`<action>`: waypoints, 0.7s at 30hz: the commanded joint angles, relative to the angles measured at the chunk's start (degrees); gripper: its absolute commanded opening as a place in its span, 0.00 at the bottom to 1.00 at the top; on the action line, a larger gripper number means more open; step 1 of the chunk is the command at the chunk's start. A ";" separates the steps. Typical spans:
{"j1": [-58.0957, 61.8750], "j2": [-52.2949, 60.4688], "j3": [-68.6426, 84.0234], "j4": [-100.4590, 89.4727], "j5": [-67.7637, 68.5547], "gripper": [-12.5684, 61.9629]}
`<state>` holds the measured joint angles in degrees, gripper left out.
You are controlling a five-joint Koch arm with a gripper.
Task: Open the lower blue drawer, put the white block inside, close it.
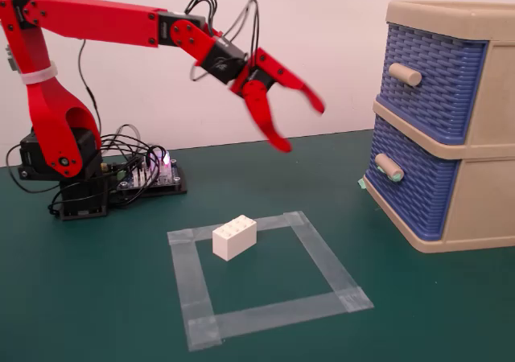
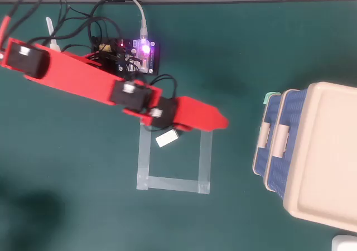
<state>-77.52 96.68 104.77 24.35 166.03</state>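
The lower blue drawer (image 1: pixel 412 191) sits shut in the beige cabinet (image 1: pixel 483 201) at the right of the fixed view, and its beige handle (image 1: pixel 389 167) has a pale green end. From overhead its handle (image 2: pixel 264 135) shows at the cabinet's left side. The white block (image 1: pixel 234 237) lies on the green mat inside a square of grey tape (image 1: pixel 322 257). It also shows in the overhead view (image 2: pixel 167 139). My red gripper (image 1: pixel 299 125) is open and empty. It hangs in the air above and behind the block, well left of the cabinet. From overhead it (image 2: pixel 220 122) is just above the tape square.
An upper blue drawer (image 1: pixel 430 84) with an all-beige handle is shut above the lower one. The arm's base and a controller board (image 1: pixel 153 169) with loose cables stand at the back left. Green mat lies between the tape square and the cabinet.
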 commanded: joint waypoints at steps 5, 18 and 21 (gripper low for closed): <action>-0.97 -23.03 6.68 -57.22 6.42 0.62; -3.08 -38.41 -9.14 -68.47 4.57 0.60; -3.08 -41.66 -14.68 -65.39 4.57 0.56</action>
<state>-79.72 54.58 92.64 -40.69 169.80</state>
